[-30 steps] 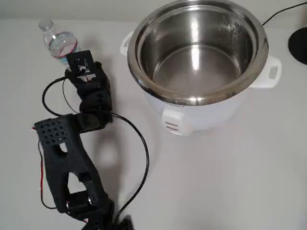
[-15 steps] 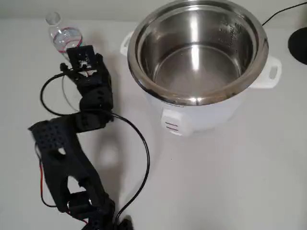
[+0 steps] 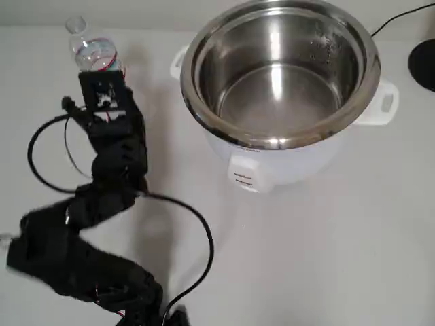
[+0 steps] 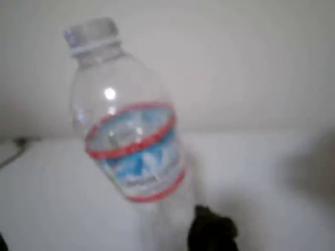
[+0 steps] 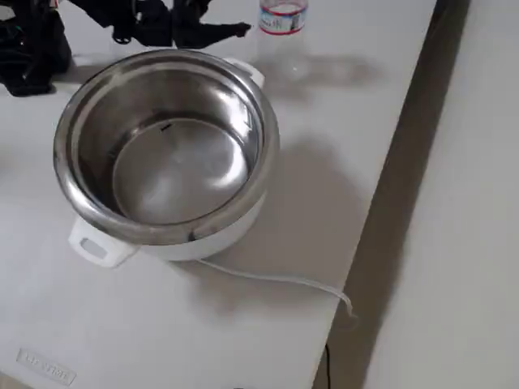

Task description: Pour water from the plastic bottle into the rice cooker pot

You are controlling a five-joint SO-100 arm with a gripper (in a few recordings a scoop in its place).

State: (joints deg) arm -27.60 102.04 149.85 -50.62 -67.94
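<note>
The plastic bottle (image 3: pixel 92 51) is small and clear with a red, white and blue label, and stands at the far left of the table in the overhead view. In the wrist view the bottle (image 4: pixel 133 146) is close, blurred and leaning left. My black gripper (image 3: pixel 102 80) sits right at the bottle's near side and looks open. One dark fingertip (image 4: pixel 212 230) lies beside the bottle's lower right. In the fixed view the gripper (image 5: pixel 231 32) points at the bottle (image 5: pixel 282 20) from the left. The rice cooker pot (image 3: pixel 204 109), shiny steel in a white body, stands to the right.
A black cable (image 3: pixel 197 224) loops from the arm across the table. A white cord (image 5: pixel 276 279) runs from the cooker toward the table's edge (image 5: pixel 381 203). A dark round object (image 3: pixel 423 64) sits at the right edge in the overhead view.
The gripper has moved left and up while the arm's lower links swung left. The bottle shifted slightly up and right in the overhead view.
</note>
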